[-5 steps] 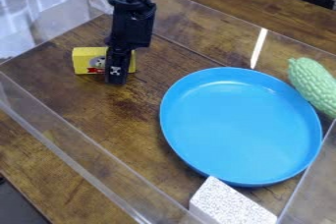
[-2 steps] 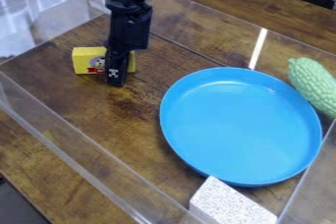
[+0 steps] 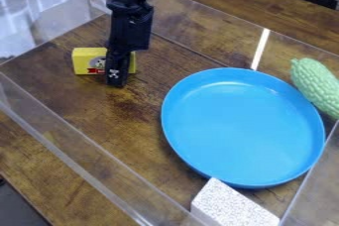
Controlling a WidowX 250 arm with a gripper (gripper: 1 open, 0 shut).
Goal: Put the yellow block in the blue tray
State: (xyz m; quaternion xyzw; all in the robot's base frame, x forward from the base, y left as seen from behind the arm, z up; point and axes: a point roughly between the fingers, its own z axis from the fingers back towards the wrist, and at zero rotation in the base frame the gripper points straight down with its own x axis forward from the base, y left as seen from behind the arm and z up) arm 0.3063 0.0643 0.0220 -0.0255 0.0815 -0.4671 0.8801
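One green bumpy object (image 3: 316,85) beside blue tray (image 3: 243,125), sponge (image 3: 235,206) near.

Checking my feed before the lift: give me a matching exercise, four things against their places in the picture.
Things:
1. yellow block
2. blue tray
3. green bumpy object
4. white sponge

Places:
A. bottom edge, just below the tray
B. right edge
C. upper left, at the gripper
D. centre right, nothing in it

Pairs: 1-C, 2-D, 3-B, 4-A

block (image 3: 91,62) left of tray (image 3: 185,141) | pincer (image 3: 118,77) on block
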